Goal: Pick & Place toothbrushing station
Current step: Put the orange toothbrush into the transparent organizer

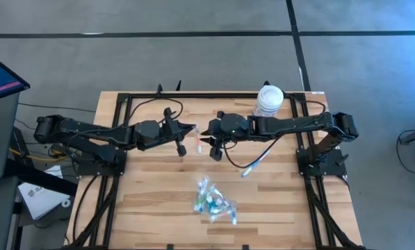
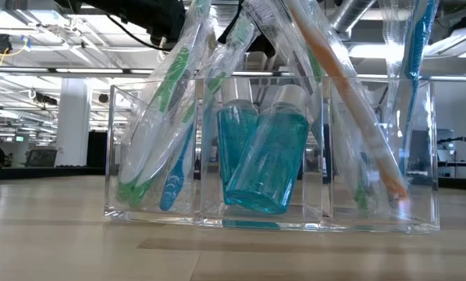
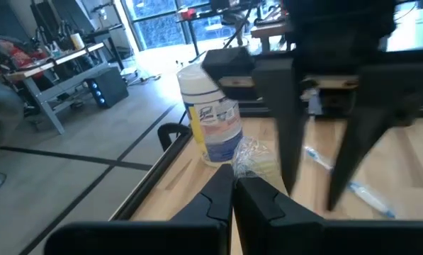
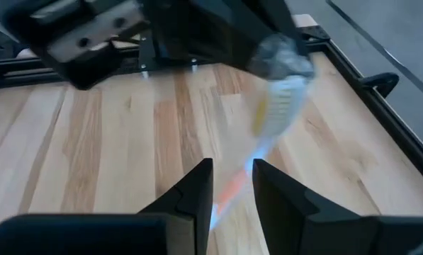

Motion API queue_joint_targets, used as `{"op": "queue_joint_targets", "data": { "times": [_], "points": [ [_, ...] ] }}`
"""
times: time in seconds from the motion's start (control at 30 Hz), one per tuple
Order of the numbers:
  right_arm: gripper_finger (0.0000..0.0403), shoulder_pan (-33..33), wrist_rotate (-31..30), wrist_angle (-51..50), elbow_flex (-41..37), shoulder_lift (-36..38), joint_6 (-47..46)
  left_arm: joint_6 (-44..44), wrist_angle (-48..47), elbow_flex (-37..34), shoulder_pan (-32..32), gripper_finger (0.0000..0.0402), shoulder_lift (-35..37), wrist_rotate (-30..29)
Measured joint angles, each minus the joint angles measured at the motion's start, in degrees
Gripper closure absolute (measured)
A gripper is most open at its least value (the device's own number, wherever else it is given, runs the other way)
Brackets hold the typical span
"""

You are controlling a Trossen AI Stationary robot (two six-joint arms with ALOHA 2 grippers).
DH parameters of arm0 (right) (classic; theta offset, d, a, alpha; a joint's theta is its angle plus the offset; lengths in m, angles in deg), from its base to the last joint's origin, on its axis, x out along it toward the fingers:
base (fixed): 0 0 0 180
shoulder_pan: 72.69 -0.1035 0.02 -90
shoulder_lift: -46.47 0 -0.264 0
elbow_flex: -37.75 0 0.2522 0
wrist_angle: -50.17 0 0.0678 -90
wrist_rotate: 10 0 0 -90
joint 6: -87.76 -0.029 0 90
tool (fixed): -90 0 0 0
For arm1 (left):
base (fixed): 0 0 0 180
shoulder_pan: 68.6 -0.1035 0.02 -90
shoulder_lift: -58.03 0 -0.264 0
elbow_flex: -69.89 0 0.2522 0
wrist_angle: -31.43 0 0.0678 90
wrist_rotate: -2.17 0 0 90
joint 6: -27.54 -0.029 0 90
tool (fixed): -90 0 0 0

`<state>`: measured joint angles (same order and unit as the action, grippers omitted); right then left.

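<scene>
My left gripper (image 1: 191, 130) and right gripper (image 1: 207, 135) meet tip to tip above the middle of the table. The left is shut on a wrapped white-orange toothbrush (image 4: 275, 99). The right (image 4: 232, 185) is open, one finger on each side of the brush's handle (image 4: 234, 185); whether it touches, I cannot tell. The clear tray (image 1: 214, 201) rests on its base near the table's front and holds green (image 2: 166, 101), blue (image 2: 178, 172) and orange (image 2: 350, 101) toothbrushes and small teal bottles (image 2: 264, 156). Another blue toothbrush (image 1: 253, 165) lies flat on the table. My left gripper pinches the crinkled clear wrapper at the toothbrush's head end (image 3: 252, 159) between its two shut fingers, coming level from the table's left. The brush is lifted clear of the table, and its handle slants down toward my right gripper.
A white tub with a blue label (image 1: 268, 101) stands at the back right, by the black frame (image 1: 124, 97) that runs around the wooden table. Bare wood lies on the left half and between the grippers and the tray.
</scene>
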<state>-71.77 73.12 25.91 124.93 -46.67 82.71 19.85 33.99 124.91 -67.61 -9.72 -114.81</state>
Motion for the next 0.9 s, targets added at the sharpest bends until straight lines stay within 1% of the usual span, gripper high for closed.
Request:
{"op": "queue_joint_targets", "data": {
  "times": [0.13,0.23,0.3,0.43,0.5,0.9],
  "points": [
    [0.0311,0.34,0.45,1.22,-0.16,-1.29,0.71,-0.02,0.45,0.0,0.72,0.0401,0.0,0.0],
    [0.0311,0.58,3.08,5.64,0.24,-2.51,0.96,-0.02,0.67,0.0,0.99,0.0401,0.0,0.0],
    [0.0311,0.86,4.08,5.59,-0.11,-2.84,1.15,-0.02,0.67,0.0,0.99,0.0401,0.0,0.0],
    [0.0311,1.51,4.16,7.25,0.2,-3.51,1.15,-0.02,0.7,0.0,0.99,0.0401,0.0,0.02],
    [0.0311,1.78,4.15,6.11,-0.11,-3.54,1.15,-0.02,0.7,0.0,0.99,0.0401,0.0,0.02],
    [0.0311,2.91,4.22,7.2,0.02,-3.85,1.96,0.0,0.98,0.0,0.99,0.0401,0.0,0.93]
  ]
}}
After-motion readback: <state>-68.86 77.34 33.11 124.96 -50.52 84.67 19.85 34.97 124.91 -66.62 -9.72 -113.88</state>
